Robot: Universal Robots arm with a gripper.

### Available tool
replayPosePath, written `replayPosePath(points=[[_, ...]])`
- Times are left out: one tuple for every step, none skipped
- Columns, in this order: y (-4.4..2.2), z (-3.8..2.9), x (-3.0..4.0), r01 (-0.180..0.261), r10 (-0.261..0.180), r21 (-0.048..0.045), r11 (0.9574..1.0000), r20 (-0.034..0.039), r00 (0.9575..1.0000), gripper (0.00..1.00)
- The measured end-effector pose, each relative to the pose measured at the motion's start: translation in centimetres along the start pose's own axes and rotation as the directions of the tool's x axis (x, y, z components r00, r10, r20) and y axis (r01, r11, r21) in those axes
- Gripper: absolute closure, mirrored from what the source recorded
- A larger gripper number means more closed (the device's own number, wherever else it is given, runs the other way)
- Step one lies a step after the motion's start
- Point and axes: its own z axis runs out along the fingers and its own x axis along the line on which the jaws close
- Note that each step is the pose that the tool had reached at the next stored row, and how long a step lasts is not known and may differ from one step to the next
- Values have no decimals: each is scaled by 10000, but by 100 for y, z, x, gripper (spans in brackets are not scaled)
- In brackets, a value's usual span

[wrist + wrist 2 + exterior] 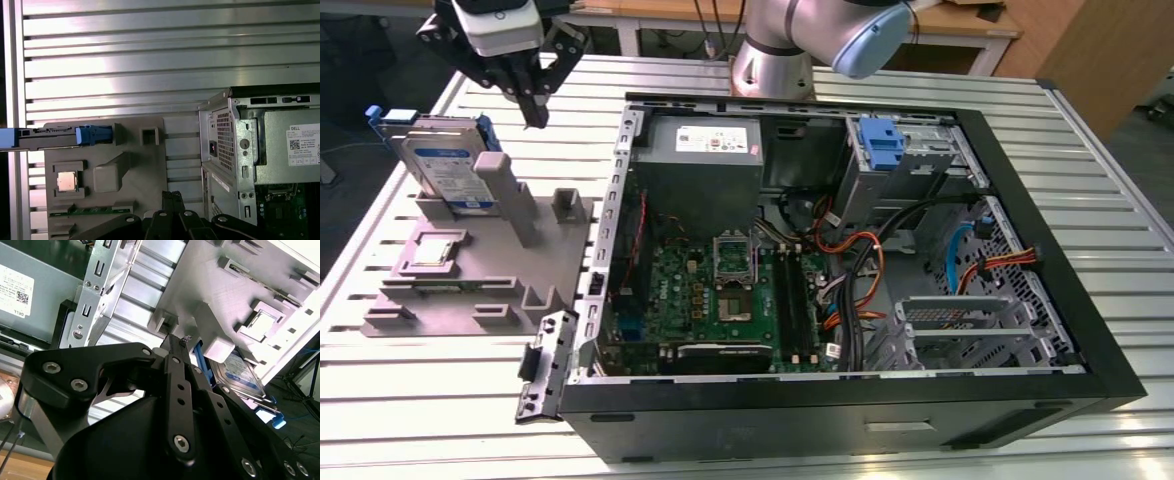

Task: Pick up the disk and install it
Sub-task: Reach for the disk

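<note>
The disk [444,165] stands on edge in a slot of the grey holder plate [480,290], at the exterior view's left. It is silver-grey with a white-and-blue label and blue rails. My gripper [534,118] hangs above the plate's far end, a little to the exterior view's right of the disk and apart from it. Its black fingers are shut with nothing between them. The second wrist view has the gripper [180,340] in front of the disk [240,372]. In the first wrist view the disk [50,137] appears edge-on, well off from the gripper [172,196].
The open computer case [1067,300] lies at the exterior view's right, with the grey power-supply box [700,150] and a blue bracket [881,145] in its drive cage. A processor chip [434,250] rests on the holder plate. All of this stands on a slatted metal table [440,400].
</note>
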Motion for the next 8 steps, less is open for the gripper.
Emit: replayPosePath(points=[[0, 0, 0, 0, 0, -1, 10000, 1, 10000, 90], [0, 0, 1, -1, 1, -1, 10000, 0, 10000, 90], [0, 0, 1, -1, 1, -1, 10000, 1, 10000, 90], [0, 0, 1, 0, 0, -1, 10000, 0, 10000, 90], [0, 0, 1, 0, 0, 0, 10000, 1, 10000, 90], [0, 0, 1, 0, 0, 0, 10000, 1, 10000, 90], [21, 1, 3, -1, 1, 0, 10000, 0, 10000, 90], [37, 2, 4, -1, 1, -1, 10000, 1, 10000, 90]])
